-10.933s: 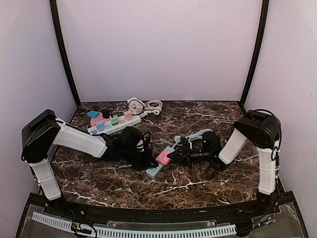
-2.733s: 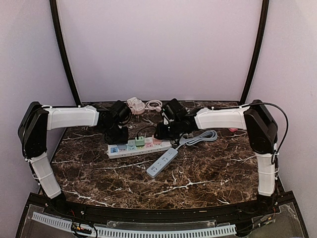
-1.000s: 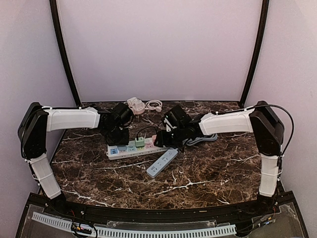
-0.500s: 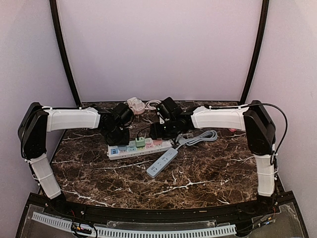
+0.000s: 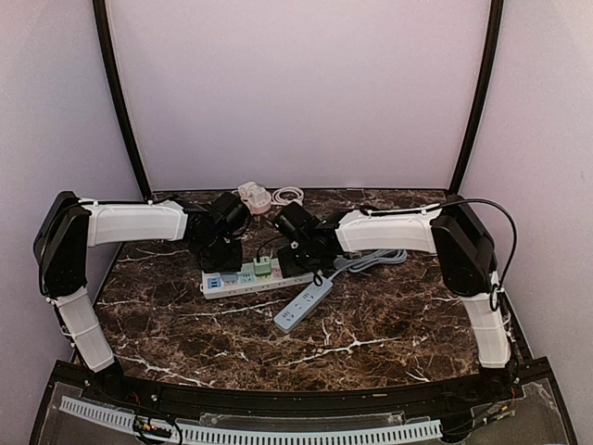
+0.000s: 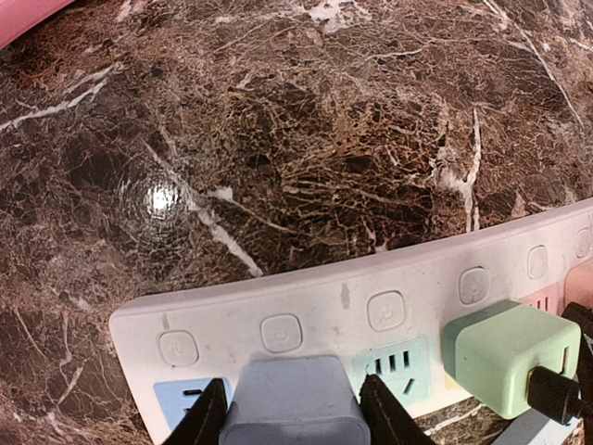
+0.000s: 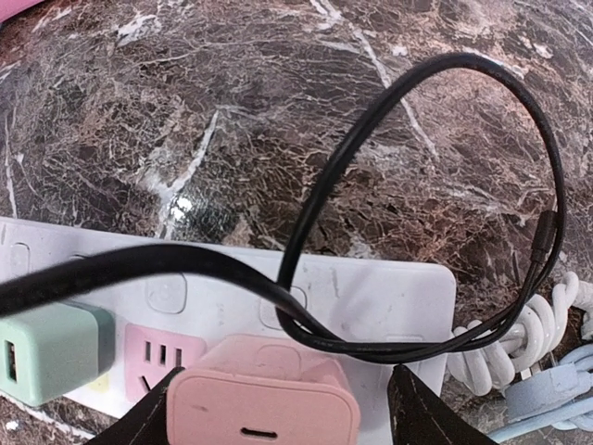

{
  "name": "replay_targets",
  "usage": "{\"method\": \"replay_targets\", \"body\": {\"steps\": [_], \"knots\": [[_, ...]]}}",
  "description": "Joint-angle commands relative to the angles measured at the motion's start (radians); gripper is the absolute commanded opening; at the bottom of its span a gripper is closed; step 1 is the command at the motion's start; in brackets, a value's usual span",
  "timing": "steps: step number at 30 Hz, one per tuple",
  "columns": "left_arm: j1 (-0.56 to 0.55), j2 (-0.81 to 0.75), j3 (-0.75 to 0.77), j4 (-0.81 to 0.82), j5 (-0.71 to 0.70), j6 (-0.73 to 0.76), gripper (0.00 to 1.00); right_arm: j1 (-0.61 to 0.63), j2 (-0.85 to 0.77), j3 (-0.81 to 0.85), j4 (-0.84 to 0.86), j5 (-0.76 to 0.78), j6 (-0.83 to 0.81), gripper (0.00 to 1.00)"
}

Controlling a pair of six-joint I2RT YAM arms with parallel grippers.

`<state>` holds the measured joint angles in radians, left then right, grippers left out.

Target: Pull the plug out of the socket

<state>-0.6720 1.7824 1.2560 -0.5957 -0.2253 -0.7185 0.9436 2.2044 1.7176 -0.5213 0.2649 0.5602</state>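
Since every plug in view sits in its socket, the job looks barely begun: grippers are at the plugs, no pull made yet. L gripper [image 6: 295,422] is clamped on the blue plug [image 6: 287,399], fingers [image 6: 208,422] tight vs. both its sides, near one end of the strip [image 6: 324,306]. R gripper [image 7: 278,417] straddles the pink plug [image 7: 264,399] at the strip's other end, jaws apart w/ a sliver of gap on one side, so no hold there. Which plug the task means I can't tell; both are in the strip, on the table [image 5: 389,324] towards the back, between the two arms. Left to do, by my read: close on the target, brace the strip, lift straight out. Black cable [image 7: 306,213] loops over the strip right by the pink plug & could snag.

Count: 2 arms, 2 grippers. 2 strips: the long one w/ coloured sockets, and a small strip [image 5: 303,306] just in front of it, nothing plugged in as far as I see. 3 plugs in the long strip: blue, green plug [image 6: 505,357], pink. 1 black cable, 1 white coiled cord [image 7: 500,362], 1 grey cord [image 5: 371,258].
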Motion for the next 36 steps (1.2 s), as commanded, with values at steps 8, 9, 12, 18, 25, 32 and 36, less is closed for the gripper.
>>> {"method": "replay_targets", "body": {"steps": [8,9,12,18,25,32,36], "knots": [[-0.033,-0.006,0.045,0.021,0.037,-0.028,0.14,0.037,0.118,0.034,-0.068,0.046,0.004,0.7],[-0.034,-0.01,0.048,0.023,0.035,-0.03,0.15,0.04,0.125,0.03,-0.072,0.045,0.006,0.7],[-0.032,-0.021,0.074,0.012,0.043,-0.024,0.16,0.048,0.145,0.019,-0.085,0.053,0.007,0.7],[-0.03,-0.024,0.129,-0.011,0.061,-0.009,0.16,0.054,0.178,0.005,-0.111,0.047,0.015,0.7],[-0.039,-0.085,0.05,0.025,0.01,-0.045,0.13,0.055,0.179,-0.009,-0.108,0.021,0.023,0.71],[-0.04,-0.164,-0.005,0.019,-0.057,-0.047,0.15,0.054,0.158,-0.016,-0.1,0.005,0.021,0.72],[-0.006,-0.194,-0.013,-0.022,-0.07,-0.043,0.15,0.053,0.113,-0.004,-0.099,0.012,0.006,0.74]]}}
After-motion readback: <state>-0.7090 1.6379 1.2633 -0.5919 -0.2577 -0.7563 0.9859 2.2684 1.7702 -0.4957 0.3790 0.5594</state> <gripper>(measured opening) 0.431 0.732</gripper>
